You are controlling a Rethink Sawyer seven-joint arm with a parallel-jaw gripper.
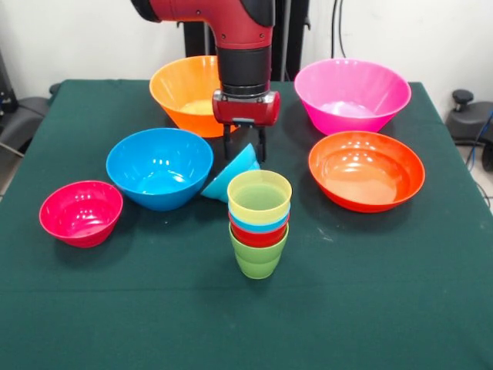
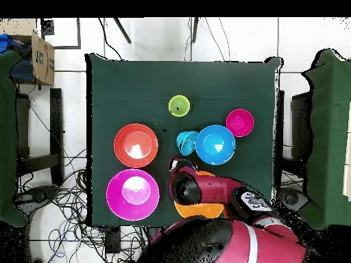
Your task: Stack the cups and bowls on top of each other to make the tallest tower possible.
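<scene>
Four cups stand nested in a short tower [image 1: 259,223] at the table's middle: lime green at the bottom, then red, light blue and ribbed yellow on top. It also shows in the overhead view [image 2: 179,105]. My gripper [image 1: 246,153] is just behind it, open next to the small light blue bowl [image 1: 229,176], which is tilted with its base near the cloth beside the medium blue bowl [image 1: 159,166]. The small magenta bowl [image 1: 81,212], wide red-orange bowl [image 1: 367,169], large pink bowl [image 1: 352,94] and large yellow-orange bowl [image 1: 185,91] stand apart.
The table is covered in a dark green cloth [image 1: 385,293]. In the overhead view my arm [image 2: 206,188] covers most of the yellow-orange bowl. Other tables stand at both sides of the table and a cardboard box [image 2: 41,58] sits off one corner.
</scene>
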